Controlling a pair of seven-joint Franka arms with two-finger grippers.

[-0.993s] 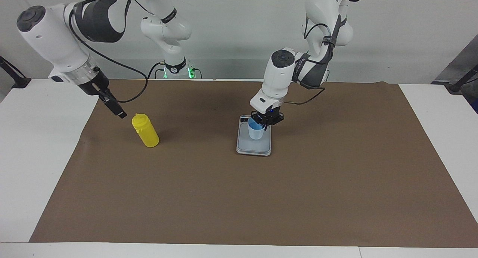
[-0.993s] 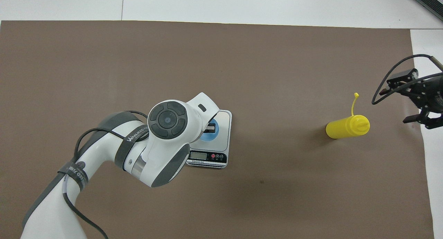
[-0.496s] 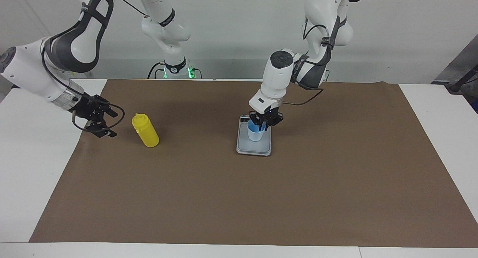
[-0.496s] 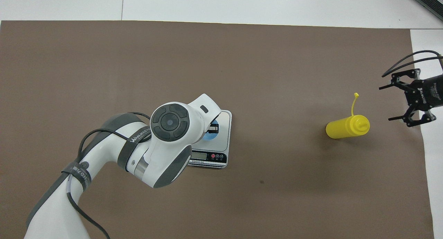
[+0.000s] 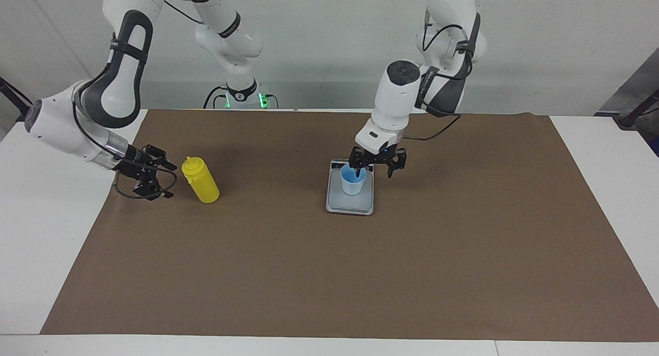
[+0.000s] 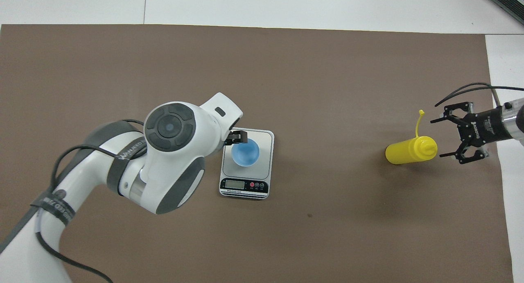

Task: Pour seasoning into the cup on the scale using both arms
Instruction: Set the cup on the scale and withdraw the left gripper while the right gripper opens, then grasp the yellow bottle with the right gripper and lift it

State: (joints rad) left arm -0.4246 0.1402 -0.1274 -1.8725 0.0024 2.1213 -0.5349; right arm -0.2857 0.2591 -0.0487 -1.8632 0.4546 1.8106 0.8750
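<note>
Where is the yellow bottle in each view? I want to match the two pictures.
Facing view: bottle at mid-height toward the picture's left edge, upright on the brown mat, beside the right pincer.
Overhead view: bottle at mid-height toward the picture's right edge, beside the same pincer.
Shared landmark: the scale carrying the blue cup, mid-table.

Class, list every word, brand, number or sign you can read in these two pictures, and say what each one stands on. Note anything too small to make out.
"WANUECO": uncertain reading, on the dark band round the left arm.
"ROBOTIQ": printed on the right hand, seen at an angle, so uncertain.
Scale: a display window, coloured buttons and a line of print under them, all too small to read.
Yellow squeeze bottle and blue cup: no text visible.
</note>
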